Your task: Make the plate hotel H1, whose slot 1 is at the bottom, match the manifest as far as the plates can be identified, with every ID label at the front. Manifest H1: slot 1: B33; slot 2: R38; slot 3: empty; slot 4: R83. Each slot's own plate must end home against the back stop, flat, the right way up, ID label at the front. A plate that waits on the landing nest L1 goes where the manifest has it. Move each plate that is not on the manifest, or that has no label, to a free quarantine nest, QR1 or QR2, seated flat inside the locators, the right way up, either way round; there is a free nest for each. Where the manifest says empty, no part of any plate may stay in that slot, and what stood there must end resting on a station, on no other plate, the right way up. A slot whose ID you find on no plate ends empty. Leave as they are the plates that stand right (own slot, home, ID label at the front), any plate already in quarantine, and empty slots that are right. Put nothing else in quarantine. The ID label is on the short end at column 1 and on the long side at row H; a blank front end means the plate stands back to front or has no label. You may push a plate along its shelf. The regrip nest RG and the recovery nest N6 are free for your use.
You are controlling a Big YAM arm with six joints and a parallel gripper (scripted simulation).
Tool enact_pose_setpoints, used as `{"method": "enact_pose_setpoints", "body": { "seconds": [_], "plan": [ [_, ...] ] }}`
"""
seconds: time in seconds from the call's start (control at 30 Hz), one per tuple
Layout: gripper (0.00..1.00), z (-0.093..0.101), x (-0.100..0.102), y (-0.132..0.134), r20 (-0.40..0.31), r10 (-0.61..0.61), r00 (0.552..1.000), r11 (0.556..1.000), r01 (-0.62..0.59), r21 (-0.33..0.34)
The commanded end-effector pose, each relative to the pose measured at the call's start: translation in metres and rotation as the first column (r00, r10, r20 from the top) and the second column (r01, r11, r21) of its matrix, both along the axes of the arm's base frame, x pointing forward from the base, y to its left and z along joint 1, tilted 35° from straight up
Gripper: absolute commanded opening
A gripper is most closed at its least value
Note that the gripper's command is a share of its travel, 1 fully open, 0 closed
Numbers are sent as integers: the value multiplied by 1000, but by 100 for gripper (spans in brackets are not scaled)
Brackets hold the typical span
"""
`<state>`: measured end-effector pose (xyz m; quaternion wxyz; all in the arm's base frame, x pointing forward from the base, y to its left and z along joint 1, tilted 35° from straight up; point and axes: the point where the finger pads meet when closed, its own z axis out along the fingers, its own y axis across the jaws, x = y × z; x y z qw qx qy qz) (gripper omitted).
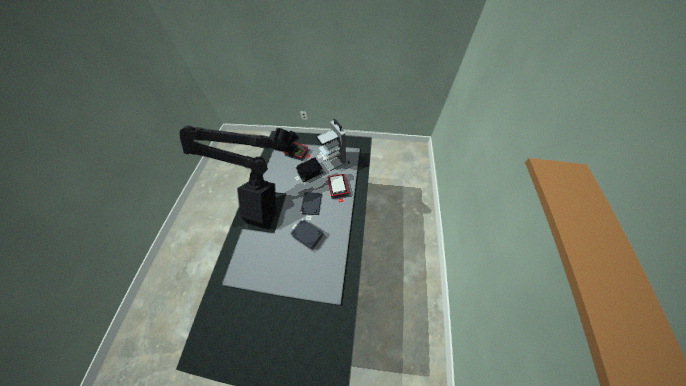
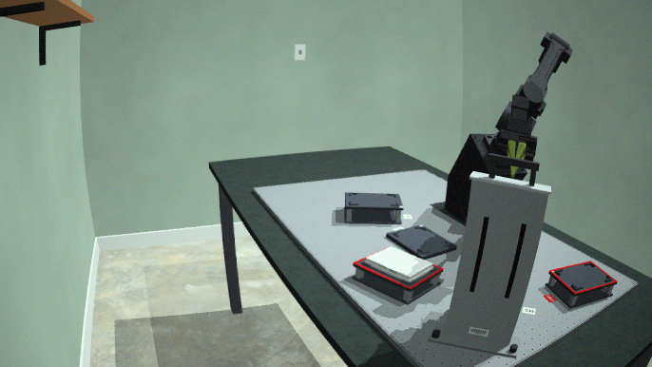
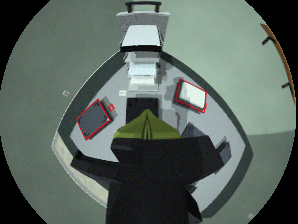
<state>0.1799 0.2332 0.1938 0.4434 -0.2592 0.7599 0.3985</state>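
Note:
The plate hotel (image 1: 340, 146) (image 2: 499, 238) (image 3: 144, 32) stands at the far end of the grey mat; the exterior camera sees its closed back. In the wrist view, pale plates (image 3: 140, 70) sit in its slots; their labels are too small to read. A white plate (image 1: 338, 184) (image 2: 396, 262) (image 3: 192, 94) lies on a red-rimmed quarantine nest (image 2: 420, 284). The other red-rimmed nest (image 1: 300, 150) (image 2: 582, 278) (image 3: 93, 120) is empty. My gripper (image 1: 289, 147) (image 2: 514, 167) (image 3: 147, 113) is shut on nothing. It hangs above the table, facing the hotel's front, over a dark nest (image 1: 309, 169) (image 3: 140, 106).
A low flat dark nest (image 1: 311, 202) (image 2: 420, 240) and a raised dark nest (image 1: 307, 234) (image 2: 373, 206) stand on the mat toward the arm's base (image 1: 257, 200). The dark table's edge (image 2: 295, 238) runs along the mat's side.

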Motion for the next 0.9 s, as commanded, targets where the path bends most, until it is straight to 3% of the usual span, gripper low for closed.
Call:
{"method": "enact_pose_setpoints", "body": {
  "seconds": [0.0, 0.1, 0.13, 0.6, 0.87],
  "plan": [
    [0, 39, -7, 10, 10, 14, 1000, 998, -14, 58],
    [0, 41, -10, 12, 9, 14, 1000, 998, -14, 59],
    [100, 44, -6, 7, 8, -3, 1000, 998, 2, 60],
    [100, 84, -9, -22, 36, 2, 999, 999, -4, 43],
    [100, 94, -9, -30, 37, 2, 999, 999, -4, 39]
  ]
}}
